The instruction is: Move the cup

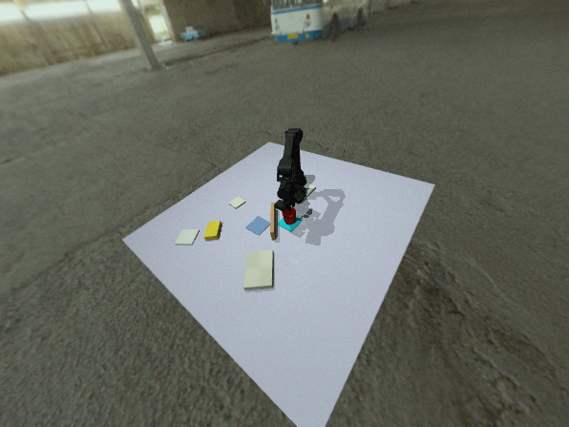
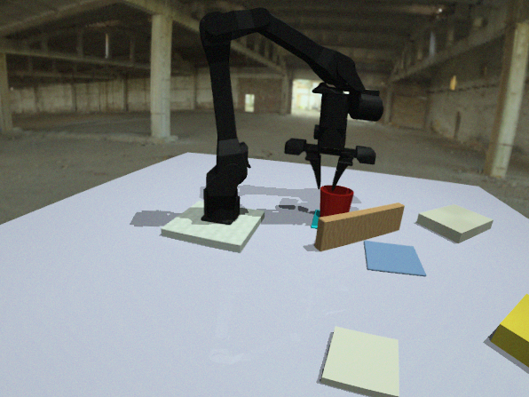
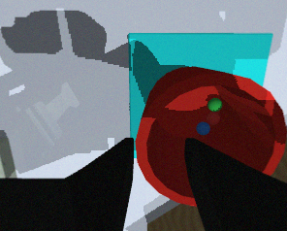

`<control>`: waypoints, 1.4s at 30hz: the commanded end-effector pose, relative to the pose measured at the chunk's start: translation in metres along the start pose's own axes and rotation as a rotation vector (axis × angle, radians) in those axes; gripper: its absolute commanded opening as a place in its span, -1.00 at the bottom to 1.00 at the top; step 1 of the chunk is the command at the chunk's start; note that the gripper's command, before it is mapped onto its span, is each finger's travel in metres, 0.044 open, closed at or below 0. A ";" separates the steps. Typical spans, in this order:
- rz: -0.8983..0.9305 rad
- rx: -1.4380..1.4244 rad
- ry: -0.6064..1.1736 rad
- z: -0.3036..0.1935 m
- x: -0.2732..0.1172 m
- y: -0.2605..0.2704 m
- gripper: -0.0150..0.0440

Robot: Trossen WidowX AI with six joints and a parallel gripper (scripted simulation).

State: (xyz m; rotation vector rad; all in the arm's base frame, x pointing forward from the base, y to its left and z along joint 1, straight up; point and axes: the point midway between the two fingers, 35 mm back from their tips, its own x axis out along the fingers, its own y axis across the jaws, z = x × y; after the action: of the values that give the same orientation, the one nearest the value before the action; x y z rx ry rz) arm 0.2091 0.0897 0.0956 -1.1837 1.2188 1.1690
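Note:
The red cup (image 1: 288, 216) (image 2: 335, 201) (image 3: 213, 146) stands upright on the cyan pad (image 1: 292, 226) (image 2: 315, 221) (image 3: 194, 49). A green marble (image 3: 214, 104) and a blue marble (image 3: 203, 128) lie inside it. My gripper (image 1: 287, 206) (image 2: 326, 186) (image 3: 159, 146) is open. Its fingertips straddle the cup's near rim at the level of its top and do not pinch it. The blue pad (image 1: 258, 224) (image 2: 392, 258) lies on the other side of an upright wooden board (image 1: 273, 221) (image 2: 359, 226).
A thick cream block (image 1: 259, 269) (image 2: 454, 222) and a yellow block (image 1: 213, 229) (image 2: 515, 328) lie on the white sheet. Flat cream tiles (image 1: 186, 236) (image 1: 237, 202) (image 2: 361, 361) lie farther off. The arm's base stands on a cream slab (image 2: 213, 234).

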 end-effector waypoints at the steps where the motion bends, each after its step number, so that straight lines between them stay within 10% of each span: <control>1: -0.009 0.001 -0.008 0.001 -0.008 -0.001 -0.06; 16: -0.008 0.003 -0.009 -0.003 -0.023 0.001 -0.06; 28: 0.000 0.008 0.000 -0.002 -0.023 0.000 1.00; 42: -0.006 0.004 -0.007 -0.003 -0.067 -0.001 1.00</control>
State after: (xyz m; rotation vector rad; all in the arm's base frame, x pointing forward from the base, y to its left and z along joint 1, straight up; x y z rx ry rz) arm 0.2087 0.0868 0.1512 -1.1753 1.2252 1.1615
